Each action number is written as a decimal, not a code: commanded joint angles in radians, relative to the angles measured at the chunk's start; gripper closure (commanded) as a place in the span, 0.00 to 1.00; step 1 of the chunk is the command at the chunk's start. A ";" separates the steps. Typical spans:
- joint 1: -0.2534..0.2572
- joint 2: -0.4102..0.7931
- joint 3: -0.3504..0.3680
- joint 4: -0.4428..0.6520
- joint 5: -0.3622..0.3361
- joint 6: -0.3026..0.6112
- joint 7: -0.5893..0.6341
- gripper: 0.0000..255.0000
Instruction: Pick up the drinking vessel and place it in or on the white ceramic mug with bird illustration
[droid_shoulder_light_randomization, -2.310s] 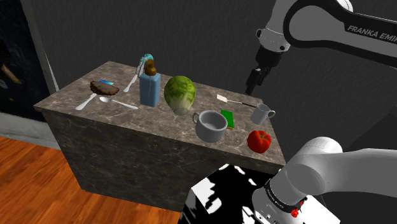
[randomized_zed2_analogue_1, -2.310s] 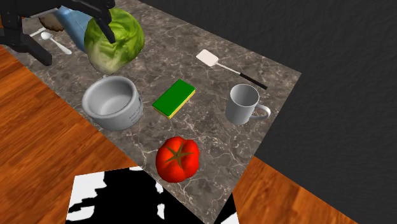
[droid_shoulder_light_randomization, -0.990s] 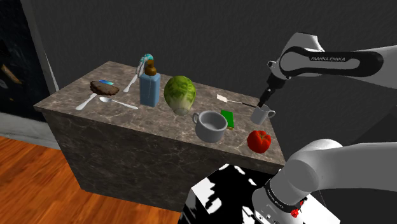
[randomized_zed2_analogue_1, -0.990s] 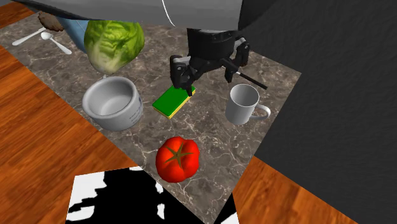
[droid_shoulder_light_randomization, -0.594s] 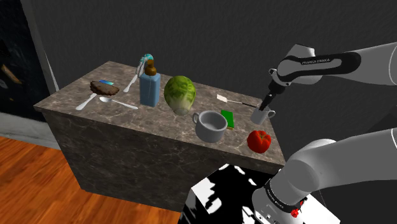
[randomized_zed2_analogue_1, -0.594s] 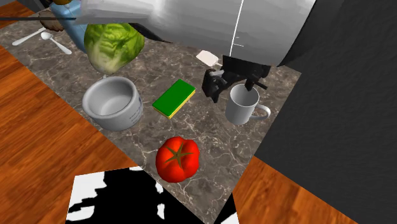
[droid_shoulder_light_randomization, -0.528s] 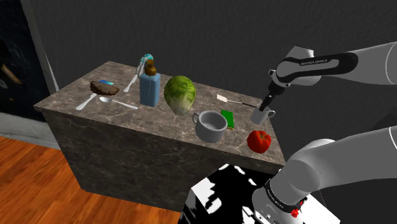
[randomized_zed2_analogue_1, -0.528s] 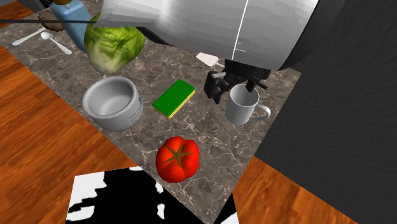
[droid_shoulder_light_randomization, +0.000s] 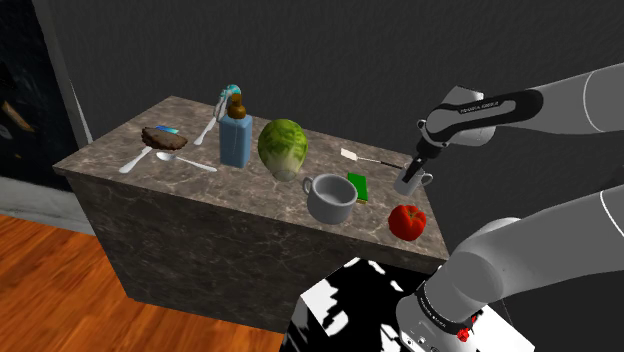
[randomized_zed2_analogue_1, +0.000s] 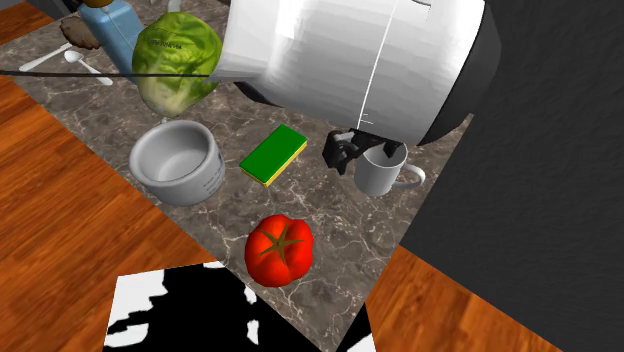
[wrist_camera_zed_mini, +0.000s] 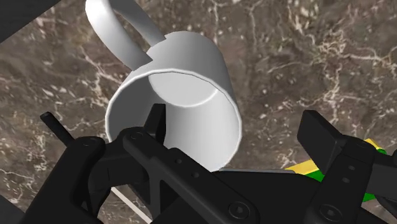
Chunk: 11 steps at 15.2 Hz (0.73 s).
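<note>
Over the marble counter (droid_shoulder_light_randomization: 110, 150), the arm (droid_shoulder_light_randomization: 560, 100) angles down, fingers (wrist_camera_zed_mini: 324, 143) spread open straddling the small grey mug (wrist_camera_zed_mini: 184, 83).

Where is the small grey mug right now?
In the second exterior view, the small grey mug stands by the right edge of the counter, right of the green sponge and up-right of the tomato.

The cup (randomized_zed2_analogue_1: 380, 172) is pale grey, the tomato (randomized_zed2_analogue_1: 278, 250) red, the sponge (randomized_zed2_analogue_1: 272, 153) green-and-yellow.

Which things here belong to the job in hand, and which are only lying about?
Job: small grey mug, large white mug, tool.
Lying about: tomato, green sponge, lettuce, spatula, blue bottle, spoons.
</note>
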<state>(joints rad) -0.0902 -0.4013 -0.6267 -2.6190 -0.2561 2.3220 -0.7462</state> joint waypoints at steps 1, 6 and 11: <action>0.000 0.002 -0.001 -0.004 0.000 0.005 -0.001 0.00; 0.000 0.002 -0.001 -0.003 0.000 0.005 -0.001 0.00; 0.000 0.002 -0.001 -0.003 0.000 0.005 -0.001 1.00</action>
<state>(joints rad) -0.0905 -0.3997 -0.6281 -2.6224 -0.2566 2.3272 -0.7469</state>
